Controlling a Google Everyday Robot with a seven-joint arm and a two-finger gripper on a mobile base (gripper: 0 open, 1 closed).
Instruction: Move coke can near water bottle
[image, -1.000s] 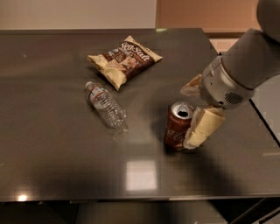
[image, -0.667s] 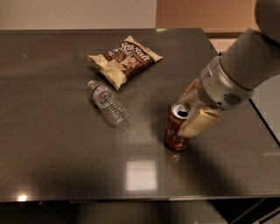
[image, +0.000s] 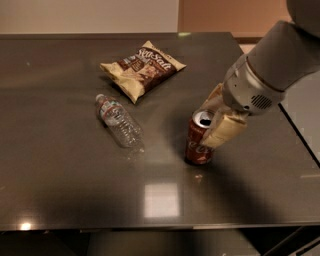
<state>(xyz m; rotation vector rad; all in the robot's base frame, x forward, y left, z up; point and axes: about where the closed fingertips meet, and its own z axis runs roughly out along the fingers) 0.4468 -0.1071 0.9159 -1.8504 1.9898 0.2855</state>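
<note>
The red coke can stands on the dark table, right of centre, its silver top with the dark hole facing up. My gripper comes in from the right and is shut on the can's upper part, with one cream finger in front and the other behind. The can leans slightly. The clear ribbed water bottle lies on its side to the left of the can, white cap pointing to the far left. A gap of about one bottle's length lies between can and bottle.
A brown-and-cream chip bag lies behind the bottle toward the back of the table. The table's right edge runs close behind my arm, and its front edge is near the bottom of the view.
My gripper has closed in on the can, and can and gripper have shifted slightly left toward the bottle. The bottle has rolled slightly; the chip bag has not moved.
</note>
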